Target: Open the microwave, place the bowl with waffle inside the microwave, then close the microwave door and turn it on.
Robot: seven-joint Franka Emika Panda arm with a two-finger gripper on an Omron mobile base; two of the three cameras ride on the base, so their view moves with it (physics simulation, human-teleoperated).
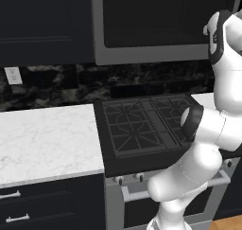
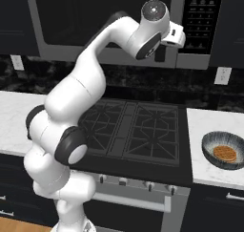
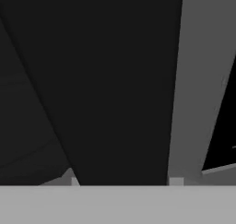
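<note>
One bowl (image 2: 223,151) sits on the bench (image 2: 209,119) right of the stove (image 2: 133,131), the waffle (image 2: 224,153) lying inside it. The gripper (image 2: 160,52) is raised at the microwave door (image 2: 105,16), at its handle side. Whether the jaws are apart or clamped cannot be told.

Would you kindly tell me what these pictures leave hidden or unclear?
- Fingers: in the right base view the hand covers them at the microwave door, so any grip on the handle is unclear.
- Microwave: cut off by the top edge in the left base view.
- Bowl: cropped by the right edge of the right base view; the waffle is small.
</note>
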